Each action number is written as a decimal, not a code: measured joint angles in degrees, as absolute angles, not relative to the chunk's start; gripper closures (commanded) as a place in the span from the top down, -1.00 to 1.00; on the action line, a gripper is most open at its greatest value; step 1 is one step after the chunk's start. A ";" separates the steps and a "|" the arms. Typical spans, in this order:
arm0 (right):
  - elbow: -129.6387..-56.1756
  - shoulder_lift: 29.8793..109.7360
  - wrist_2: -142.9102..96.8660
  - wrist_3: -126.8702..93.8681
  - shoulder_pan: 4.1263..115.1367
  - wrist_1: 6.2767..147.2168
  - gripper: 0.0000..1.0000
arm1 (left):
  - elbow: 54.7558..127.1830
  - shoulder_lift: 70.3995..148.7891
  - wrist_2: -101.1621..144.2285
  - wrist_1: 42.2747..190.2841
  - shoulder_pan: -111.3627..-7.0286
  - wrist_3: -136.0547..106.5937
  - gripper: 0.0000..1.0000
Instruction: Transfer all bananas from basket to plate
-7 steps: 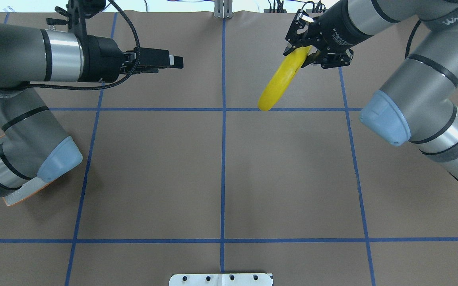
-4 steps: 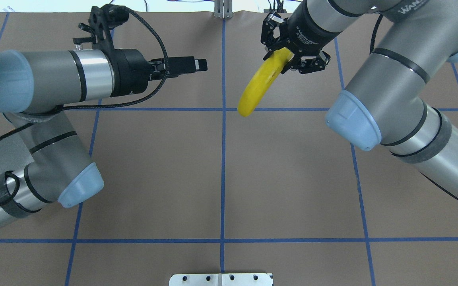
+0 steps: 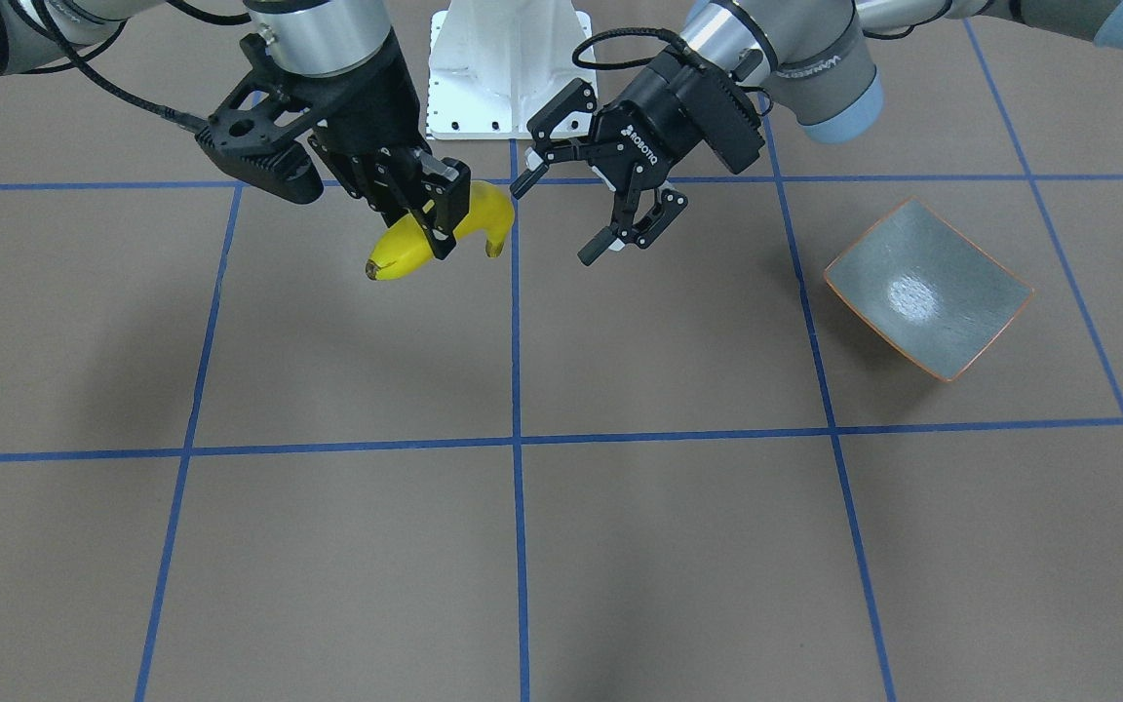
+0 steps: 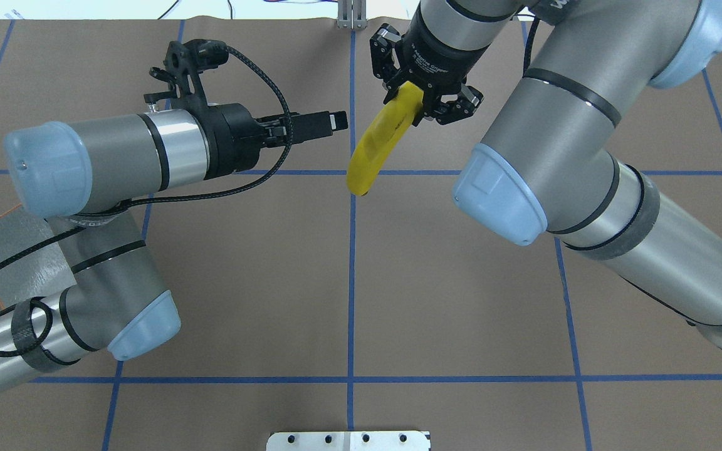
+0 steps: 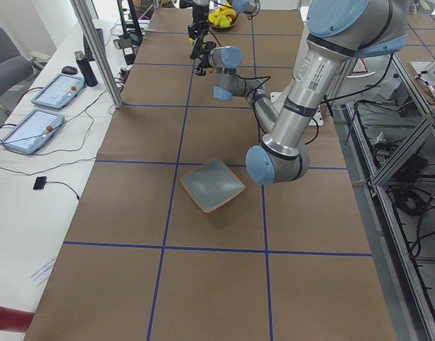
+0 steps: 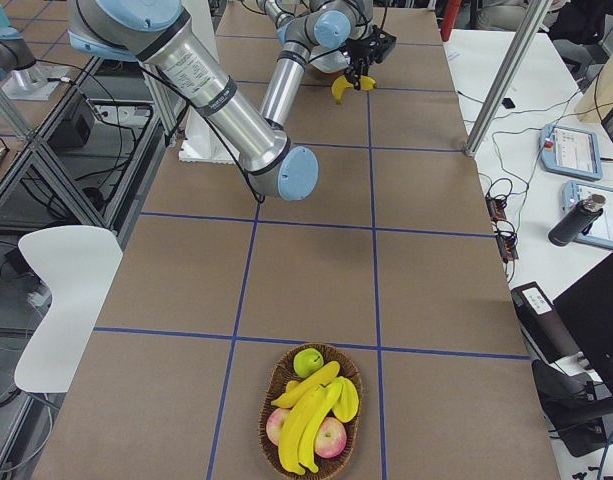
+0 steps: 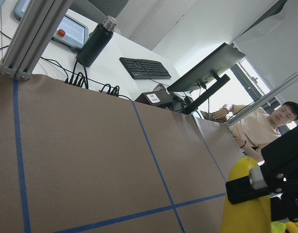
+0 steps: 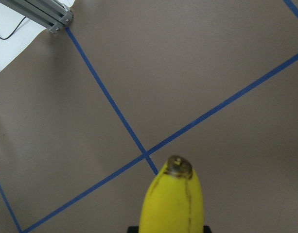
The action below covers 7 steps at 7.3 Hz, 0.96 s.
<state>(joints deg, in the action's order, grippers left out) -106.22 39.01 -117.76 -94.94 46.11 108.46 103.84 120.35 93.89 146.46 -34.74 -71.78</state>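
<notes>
My right gripper (image 3: 437, 226) is shut on a yellow banana (image 3: 404, 252), held in the air over the table's far centre line; the same banana (image 4: 373, 144) hangs down from that gripper (image 4: 412, 105) in the overhead view and fills the bottom of the right wrist view (image 8: 173, 204). My left gripper (image 3: 555, 221) is open and empty, a short gap from the banana, level with it. The empty grey-green plate (image 3: 927, 290) with its orange rim lies on my left side, partly under my left arm (image 4: 7, 241). The basket (image 6: 267, 420) at the table's right end holds more bananas (image 6: 308, 420).
The basket also holds apples (image 6: 330, 437) and a green fruit (image 6: 308, 361). The white robot base (image 3: 508, 68) stands at the table's near edge. A desk with tablets (image 5: 32, 129) and a bottle (image 5: 83, 67) runs along the far side, where a person (image 7: 265, 126) sits.
The right arm has swung left with the banana to the centre line. The left arm has reached right to meet it, uncovering part of the plate.
</notes>
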 measured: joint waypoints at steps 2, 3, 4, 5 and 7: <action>-105.72 38.53 -117.64 -94.23 45.85 108.61 -1.00 | 104.79 120.05 94.02 146.69 -32.19 -67.60 0.96; -105.72 38.52 -117.68 -93.85 45.79 108.65 -1.00 | 105.05 120.00 94.02 146.74 -30.80 -66.03 0.96; -105.72 38.52 -117.71 -93.60 45.61 108.71 -1.00 | 105.20 120.05 93.97 146.76 -29.92 -65.34 0.96; -105.72 38.54 -117.68 -93.49 45.21 109.14 -1.00 | 105.35 120.21 93.91 146.77 -29.32 -65.08 0.96; -105.78 38.64 -117.55 -93.32 43.95 111.11 -1.00 | 105.56 120.82 93.85 146.78 -28.82 -64.96 0.94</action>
